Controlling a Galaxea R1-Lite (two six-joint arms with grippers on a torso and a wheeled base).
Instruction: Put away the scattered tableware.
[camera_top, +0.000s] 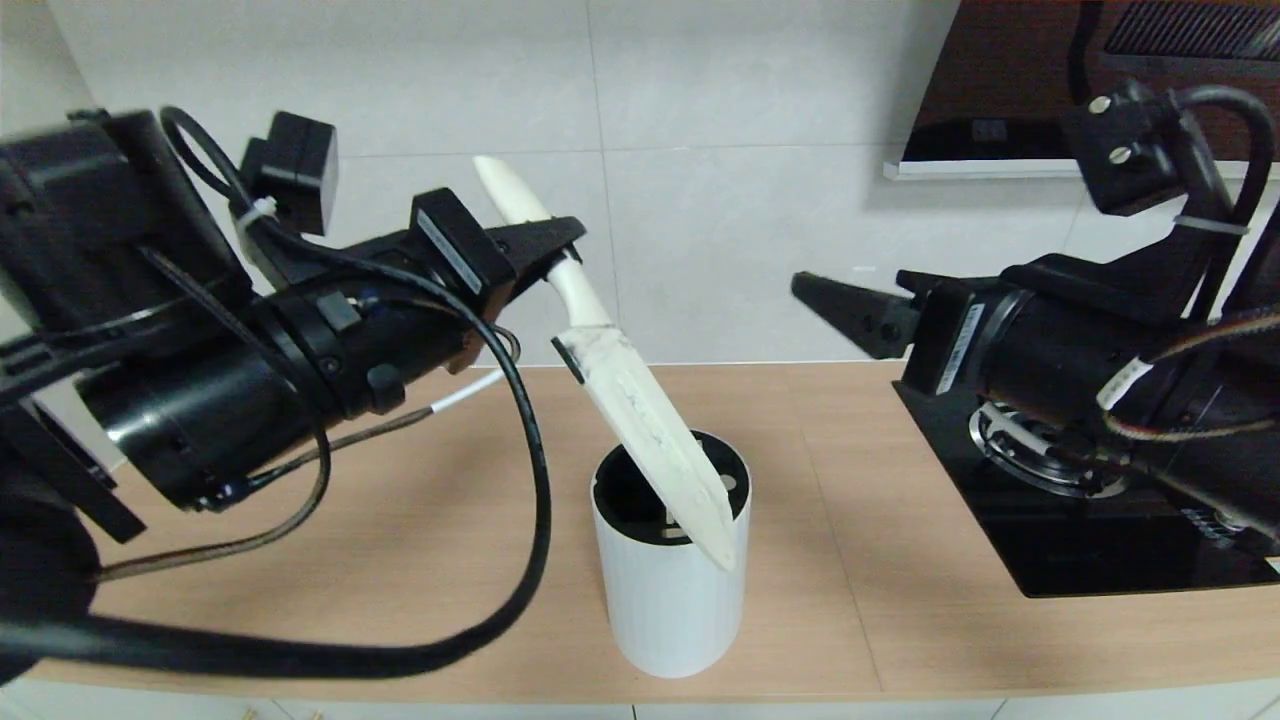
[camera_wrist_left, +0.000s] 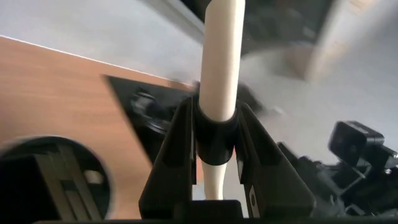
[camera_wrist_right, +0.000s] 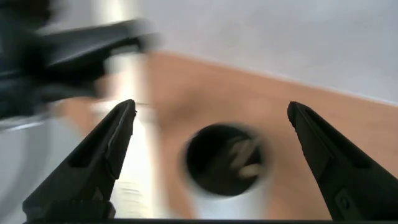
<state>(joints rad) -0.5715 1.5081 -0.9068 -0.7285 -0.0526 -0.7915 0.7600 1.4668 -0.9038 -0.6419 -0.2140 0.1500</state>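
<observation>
Over the pale wood-grain counter (camera_top: 400, 500), my left gripper (camera_top: 555, 255) is clamped tight on the knife (camera_top: 640, 420), pinching its handle just above the blade. The handle is smooth, round and off-white, tapering to a blunt end that points up towards the wall. The blade is the same white but matte, with a pebbled band along its length and a dark edge at the heel. It tilts steeply down and towards my right.

The blade crosses the mouth of the holder (camera_top: 680, 600), a plain white upright cylinder with a black insert divided into slots. The tip lies against the holder's near rim and outer wall in the head view, so it is not down inside a slot. I cannot tell whether it touches the rim.

My right gripper (camera_wrist_right: 211, 107) hangs in the air with its black wedge-shaped fingers spread wide and nothing between them. It is well apart from the knife, above the edge of the glossy black cooktop (camera_top: 1100, 560), whose metal burner ring (camera_top: 1030, 450) is partly behind my arm. Large glossy white tiles (camera_top: 750, 150) cover the wall behind.

Small white labels sit on both gripper bodies, but their print is too small to read.
</observation>
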